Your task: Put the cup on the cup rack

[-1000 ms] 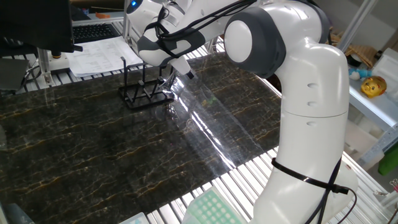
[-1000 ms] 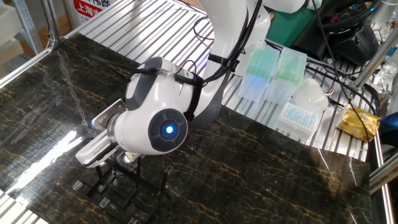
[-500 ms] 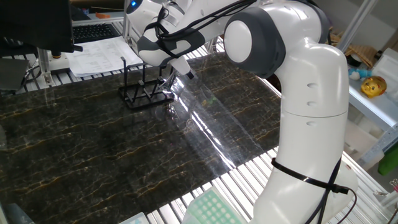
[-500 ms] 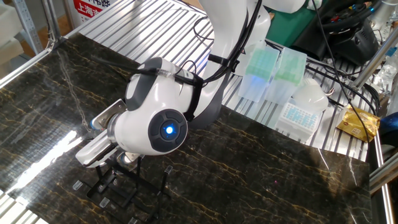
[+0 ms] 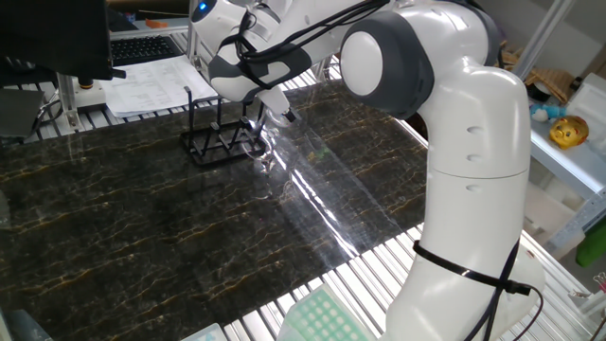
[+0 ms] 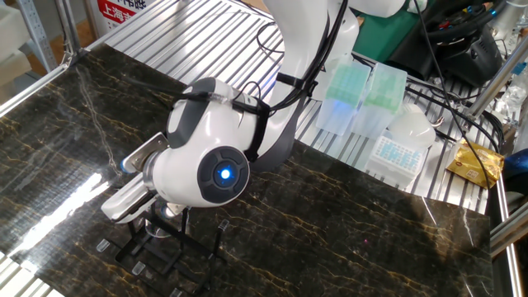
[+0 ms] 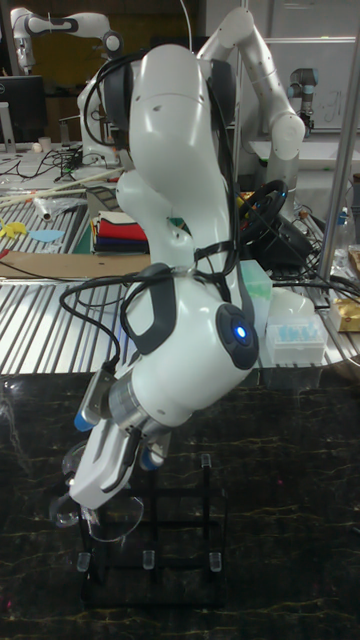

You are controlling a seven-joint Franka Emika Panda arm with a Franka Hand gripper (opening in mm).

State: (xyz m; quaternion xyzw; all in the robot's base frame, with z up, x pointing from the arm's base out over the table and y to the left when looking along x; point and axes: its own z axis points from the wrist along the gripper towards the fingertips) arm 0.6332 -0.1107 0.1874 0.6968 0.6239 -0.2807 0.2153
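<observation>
Tall fixed view showed the white Franka arm (image 7: 180,200) bent down over the dark marbled tabletop (image 7: 290,520), its wrist carrying a lit blue ring. Next in size, the small black wire cup rack (image 7: 150,560) with thin upright pegs stood on the marble directly under the wrist. The white two-finger gripper (image 7: 85,515) pointed down and to the left, at the rack's left end. Smallest, the clear glass cup (image 7: 92,518) sat at the fingertips, just above the rack's left pegs; its outline was faint against the dark surface.

From one fixed view, the gripper (image 5: 268,128) hung at the right end of the rack (image 5: 220,142), with the cup (image 5: 265,150) only a glassy shimmer below it. How far the jaws stood apart could not be told, nor whether they pressed on the glass.
</observation>
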